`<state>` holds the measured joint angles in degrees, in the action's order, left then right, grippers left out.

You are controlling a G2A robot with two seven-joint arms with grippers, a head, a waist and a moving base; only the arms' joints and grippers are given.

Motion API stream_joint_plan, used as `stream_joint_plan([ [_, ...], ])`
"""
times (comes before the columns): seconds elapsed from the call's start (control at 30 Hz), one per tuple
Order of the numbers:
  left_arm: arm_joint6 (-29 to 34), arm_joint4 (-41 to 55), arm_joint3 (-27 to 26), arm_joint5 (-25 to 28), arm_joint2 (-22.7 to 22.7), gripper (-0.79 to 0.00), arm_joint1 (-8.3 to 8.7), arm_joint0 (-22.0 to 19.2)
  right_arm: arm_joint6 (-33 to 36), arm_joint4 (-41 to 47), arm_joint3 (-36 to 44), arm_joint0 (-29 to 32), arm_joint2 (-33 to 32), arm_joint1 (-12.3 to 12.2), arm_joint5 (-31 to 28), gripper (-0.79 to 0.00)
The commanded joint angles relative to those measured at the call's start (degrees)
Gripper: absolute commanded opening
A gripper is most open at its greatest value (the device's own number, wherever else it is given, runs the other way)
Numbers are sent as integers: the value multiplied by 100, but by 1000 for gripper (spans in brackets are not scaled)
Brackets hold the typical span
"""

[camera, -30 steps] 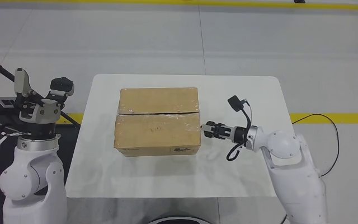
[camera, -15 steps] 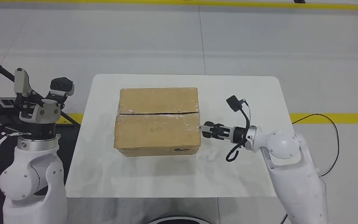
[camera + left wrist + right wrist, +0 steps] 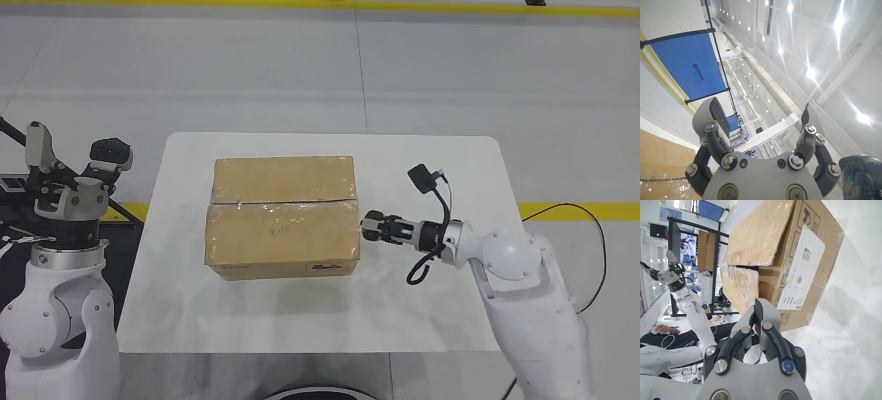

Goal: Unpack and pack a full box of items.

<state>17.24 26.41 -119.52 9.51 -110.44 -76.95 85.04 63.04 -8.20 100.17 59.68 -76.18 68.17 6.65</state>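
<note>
A brown cardboard box (image 3: 283, 215) lies in the middle of the white table (image 3: 430, 160). Its two top flaps are down, with clear tape along the seam. The right wrist view shows a narrow dark gap between the flaps at the box (image 3: 761, 247) end, above a white label (image 3: 802, 272). My right gripper (image 3: 368, 226) is shut and empty, its tip against that end near the seam; its fingertips (image 3: 757, 306) are pressed together. My left gripper (image 3: 75, 158) is held up beside the table's left edge, open and empty, its fingers (image 3: 719, 111) pointing at the ceiling. The box (image 3: 662, 151) sits to the right of it.
Bare table surface lies right of the box and along the front edge (image 3: 300, 320). My left gripper (image 3: 658, 260) appears far off beyond the box in the right wrist view. Grey floor with a yellow line (image 3: 580, 210) surrounds the table.
My right gripper has risen a little at the box's right end and closed. The left arm has not moved.
</note>
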Motion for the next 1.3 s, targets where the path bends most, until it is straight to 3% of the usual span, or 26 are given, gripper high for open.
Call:
stream_joint_plan([
  [0.0,0,0,0,0,0,0,0,0,5,4,11,-61,53,-4,17,-785],
  [0.4,38,149,1,-107,76,0,-2,33,-77,42,244,-330,318,-27,46,-785],
  [0.73,878,1379,206,-886,319,0,32,166,-120,111,419,-471,476,-51,-61,-785],
  [0.97,1875,1554,136,-1328,334,0,117,138,-175,98,582,-646,624,-58,-61,-785],
  [1.27,1875,1554,136,-1328,334,0,117,138,-216,97,488,-886,862,-52,6,-785],
])
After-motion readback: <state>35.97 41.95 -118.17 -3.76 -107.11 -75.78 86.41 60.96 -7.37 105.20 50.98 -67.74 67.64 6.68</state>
